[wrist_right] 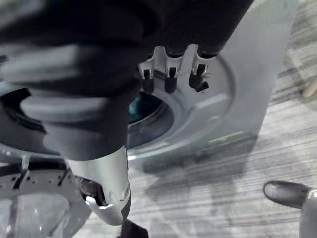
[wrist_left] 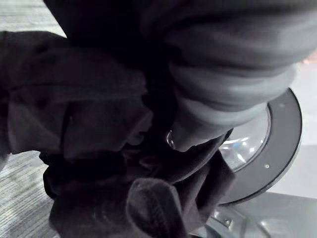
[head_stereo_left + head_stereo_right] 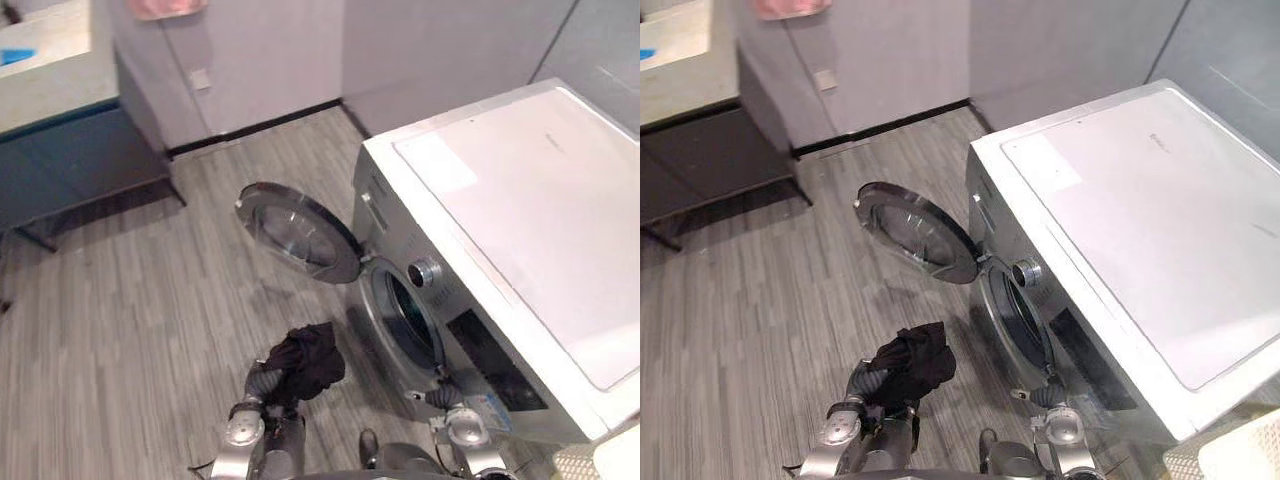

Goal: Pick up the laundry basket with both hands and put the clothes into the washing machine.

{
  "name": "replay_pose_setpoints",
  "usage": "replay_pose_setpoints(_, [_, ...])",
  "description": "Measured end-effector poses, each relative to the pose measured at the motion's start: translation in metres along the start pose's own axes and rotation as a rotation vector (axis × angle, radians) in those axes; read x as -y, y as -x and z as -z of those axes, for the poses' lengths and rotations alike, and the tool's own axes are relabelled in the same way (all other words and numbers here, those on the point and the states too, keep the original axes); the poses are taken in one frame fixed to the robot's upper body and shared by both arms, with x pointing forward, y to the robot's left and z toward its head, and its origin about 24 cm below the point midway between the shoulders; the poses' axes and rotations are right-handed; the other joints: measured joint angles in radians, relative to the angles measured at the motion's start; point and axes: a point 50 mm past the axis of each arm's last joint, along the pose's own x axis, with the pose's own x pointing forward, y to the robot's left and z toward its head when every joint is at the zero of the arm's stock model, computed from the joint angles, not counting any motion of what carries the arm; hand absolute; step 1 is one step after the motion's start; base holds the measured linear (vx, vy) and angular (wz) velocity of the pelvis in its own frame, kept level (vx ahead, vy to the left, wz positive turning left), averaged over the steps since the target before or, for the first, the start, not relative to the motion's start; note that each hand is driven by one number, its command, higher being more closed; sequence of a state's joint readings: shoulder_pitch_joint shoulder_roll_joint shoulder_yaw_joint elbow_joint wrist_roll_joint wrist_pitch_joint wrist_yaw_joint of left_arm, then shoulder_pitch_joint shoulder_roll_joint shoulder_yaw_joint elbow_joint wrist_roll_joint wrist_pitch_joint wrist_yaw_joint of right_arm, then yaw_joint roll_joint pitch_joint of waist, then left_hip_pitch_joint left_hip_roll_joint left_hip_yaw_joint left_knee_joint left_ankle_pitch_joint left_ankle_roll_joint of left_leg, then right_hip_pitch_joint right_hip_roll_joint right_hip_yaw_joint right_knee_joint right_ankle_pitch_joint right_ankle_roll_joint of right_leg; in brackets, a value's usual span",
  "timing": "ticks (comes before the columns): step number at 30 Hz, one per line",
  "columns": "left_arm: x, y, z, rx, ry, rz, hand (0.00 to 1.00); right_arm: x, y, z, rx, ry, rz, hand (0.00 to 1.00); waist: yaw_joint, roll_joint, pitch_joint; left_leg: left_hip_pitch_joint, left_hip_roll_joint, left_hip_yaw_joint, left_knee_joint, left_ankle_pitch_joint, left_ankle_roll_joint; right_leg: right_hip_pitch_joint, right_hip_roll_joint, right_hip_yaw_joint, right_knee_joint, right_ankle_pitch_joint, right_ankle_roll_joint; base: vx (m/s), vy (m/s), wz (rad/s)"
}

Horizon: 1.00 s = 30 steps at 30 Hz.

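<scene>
A dark garment (image 3: pixel 308 358) hangs bunched above the floor, and my left hand (image 3: pixel 262 380) is shut on it just left of the washing machine's front. Up close the dark garment (image 2: pixel 99 124) wraps over the hand and hides its fingers. The silver washing machine (image 3: pixel 520 230) stands at the right with its round glass door (image 3: pixel 298 232) swung wide to the left and its drum opening (image 3: pixel 408 310) exposed. My right hand (image 3: pixel 447 398) hovers low before the machine's front. Its fingers (image 1: pixel 169 79) and thumb (image 1: pixel 106 193) are relaxed and hold nothing, facing the drum opening (image 1: pixel 148 109).
A dark cabinet (image 3: pixel 70 150) with a light countertop stands at the back left. A pink cloth (image 3: pixel 165 8) hangs on the wall above it. Grey plank floor (image 3: pixel 150 320) lies between the cabinet and the machine. A white object (image 3: pixel 620 455) shows at the lower right corner.
</scene>
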<state>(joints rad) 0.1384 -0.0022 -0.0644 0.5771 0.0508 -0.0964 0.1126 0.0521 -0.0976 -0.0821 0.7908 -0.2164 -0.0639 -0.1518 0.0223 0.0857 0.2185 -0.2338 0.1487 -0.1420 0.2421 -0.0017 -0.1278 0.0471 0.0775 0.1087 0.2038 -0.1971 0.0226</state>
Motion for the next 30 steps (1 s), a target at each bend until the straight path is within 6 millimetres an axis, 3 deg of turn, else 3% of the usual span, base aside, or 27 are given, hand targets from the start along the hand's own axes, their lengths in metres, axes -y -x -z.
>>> replay_pose_setpoints(1, [-0.005, -0.002, 0.005, -0.026, -0.039, 0.005, 1.00, -0.010, 0.003, 0.004, -0.019, -0.027, -0.010, 0.00, -0.003, -0.052, -0.005, 0.020, -0.045, 0.088, 0.009, -0.038, 0.030, -0.036, -0.068, 0.040, 0.073, -0.052, 0.037, 0.19, 0.461, -1.00])
replay_pose_setpoints(2, [-0.008, -0.002, 0.005, -0.026, -0.045, 0.000, 1.00, -0.015, 0.007, 0.009, -0.033, -0.035, -0.019, 0.00, -0.003, -0.076, -0.016, 0.037, -0.061, 0.127, -0.007, -0.046, 0.042, -0.054, -0.095, 0.060, 0.093, -0.063, 0.051, 0.15, 0.371, -0.91])
replay_pose_setpoints(4, [-0.014, 0.000, 0.008, -0.035, -0.056, -0.015, 1.00, -0.023, 0.009, 0.009, -0.040, -0.046, -0.037, 0.00, 0.007, -0.096, -0.023, 0.076, -0.072, 0.223, -0.034, -0.061, 0.065, -0.086, -0.133, 0.047, 0.121, -0.056, 0.062, 0.09, 0.225, -1.33])
replay_pose_setpoints(6, [-0.021, 0.000, 0.009, -0.039, -0.061, -0.035, 1.00, -0.030, 0.005, 0.002, -0.030, -0.037, -0.060, 0.00, 0.022, -0.104, -0.028, 0.118, -0.067, 0.335, -0.060, -0.065, 0.087, -0.122, -0.196, -0.114, 0.128, -0.029, 0.068, 0.06, 0.244, -1.78])
replay_pose_setpoints(7, [-0.029, -0.001, 0.007, -0.034, -0.061, -0.059, 1.00, -0.034, 0.003, 0.000, -0.031, -0.015, -0.082, 0.00, 0.016, -0.095, -0.023, 0.138, -0.056, 0.414, -0.075, -0.074, 0.103, -0.130, -0.259, -0.402, 0.126, -0.019, 0.043, 0.03, 0.110, -1.28])
replay_pose_setpoints(8, [-0.030, -0.002, 0.006, -0.032, -0.060, -0.063, 1.00, -0.034, 0.000, -0.004, -0.021, -0.011, -0.083, 0.00, 0.014, -0.091, -0.023, 0.142, -0.050, 0.430, -0.077, -0.084, 0.110, -0.126, -0.281, -0.492, 0.126, -0.014, 0.027, 0.07, 0.110, -1.51])
replay_pose_setpoints(9, [-0.032, -0.003, 0.003, -0.019, -0.064, -0.067, 1.00, -0.033, -0.001, -0.004, -0.027, 0.003, -0.087, 0.00, 0.014, -0.079, -0.024, 0.154, -0.040, 0.473, -0.089, -0.095, 0.106, -0.117, -0.326, -0.683, 0.133, 0.001, 0.002, 0.11, 0.092, -1.03])
replay_pose_setpoints(10, [-0.035, -0.003, 0.002, -0.014, -0.065, -0.076, 1.00, -0.033, -0.002, -0.005, -0.027, 0.011, -0.088, 0.00, 0.017, -0.078, -0.024, 0.163, -0.038, 0.497, -0.090, -0.086, 0.105, -0.116, -0.337, -0.727, 0.130, 0.013, 0.007, 0.16, 0.061, -1.11])
replay_pose_setpoints(14, [-0.042, -0.004, 0.000, -0.013, -0.087, -0.084, 1.00, -0.023, -0.004, -0.001, -0.040, 0.042, -0.064, 0.00, -0.007, -0.078, -0.024, 0.199, -0.020, 0.552, -0.069, -0.083, 0.099, -0.083, -0.297, -0.673, 0.070, 0.037, 0.035, 0.13, -0.051, -0.55])
replay_pose_setpoints(16, [-0.041, -0.006, -0.003, -0.005, -0.087, -0.080, 1.00, -0.018, -0.004, 0.003, -0.052, 0.048, -0.052, 0.00, -0.008, -0.076, -0.022, 0.169, 0.026, 0.554, 0.038, -0.099, 0.084, -0.048, -0.263, -0.659, 0.000, 0.061, 0.035, 0.08, -0.125, -0.40])
replay_pose_setpoints(18, [-0.041, -0.007, -0.004, -0.001, -0.085, -0.081, 1.00, -0.016, -0.004, 0.008, -0.068, 0.047, -0.048, 0.00, 0.002, -0.066, -0.011, 0.098, 0.117, 0.531, 0.309, -0.123, 0.087, 0.003, -0.207, -0.610, -0.067, 0.079, 0.025, 0.04, -0.123, -0.62])
replay_pose_setpoints(19, [-0.040, -0.007, -0.004, -0.002, -0.084, -0.080, 1.00, -0.014, -0.004, 0.007, -0.067, 0.048, -0.044, 0.00, 0.003, -0.060, -0.005, 0.077, 0.137, 0.511, 0.376, -0.122, 0.090, 0.017, -0.199, -0.593, -0.072, 0.080, 0.022, 0.06, -0.012, -0.85])
replay_pose_setpoints(20, [-0.036, -0.006, -0.001, -0.011, -0.073, -0.072, 1.00, -0.012, -0.006, 0.004, -0.060, 0.049, -0.036, 0.00, 0.011, -0.061, 0.008, 0.049, 0.128, 0.435, 0.408, -0.174, 0.066, 0.024, -0.193, -0.555, -0.068, 0.081, 0.020, 0.09, 0.120, -0.99])
replay_pose_setpoints(21, [-0.030, -0.006, -0.002, -0.009, -0.060, -0.060, 1.00, -0.004, -0.008, 0.005, -0.063, 0.049, -0.008, 0.00, 0.014, -0.044, 0.016, 0.047, 0.095, 0.352, 0.341, -0.200, 0.063, 0.021, -0.193, -0.516, -0.059, 0.081, 0.020, 0.07, 0.122, -0.98])
replay_pose_setpoints(22, [-0.028, -0.007, -0.003, -0.006, -0.058, -0.055, 1.00, -0.001, -0.008, 0.005, -0.066, 0.048, 0.008, 0.00, 0.013, -0.037, 0.019, 0.048, 0.081, 0.324, 0.303, -0.200, 0.063, 0.019, -0.193, -0.506, -0.055, 0.081, 0.021, 0.07, 0.150, -0.89])
replay_pose_setpoints(23, [-0.024, -0.007, -0.004, -0.002, -0.050, -0.049, 1.00, 0.007, -0.009, 0.006, -0.074, 0.045, 0.035, 0.00, 0.011, -0.015, 0.016, 0.060, 0.059, 0.274, 0.194, -0.155, 0.059, 0.006, -0.181, -0.483, -0.041, 0.080, 0.024, 0.08, 0.127, -0.70])
replay_pose_setpoints(28, [-0.027, -0.014, -0.018, 0.040, -0.117, -0.024, 1.00, 0.003, -0.007, 0.014, -0.109, 0.026, 0.034, 0.00, -0.004, -0.063, 0.040, 0.081, 0.020, 0.283, 0.153, -0.167, 0.047, -0.063, -0.226, -0.425, 0.041, 0.055, 0.062, 0.03, 0.104, -0.27])
replay_pose_setpoints(30, [-0.025, -0.013, -0.016, 0.036, -0.126, -0.015, 1.00, 0.003, -0.006, 0.015, -0.113, 0.026, 0.034, 0.00, -0.005, -0.064, 0.043, 0.081, 0.015, 0.297, 0.189, -0.172, 0.052, -0.091, -0.243, -0.389, 0.103, 0.043, 0.066, -0.04, 0.074, -0.35])
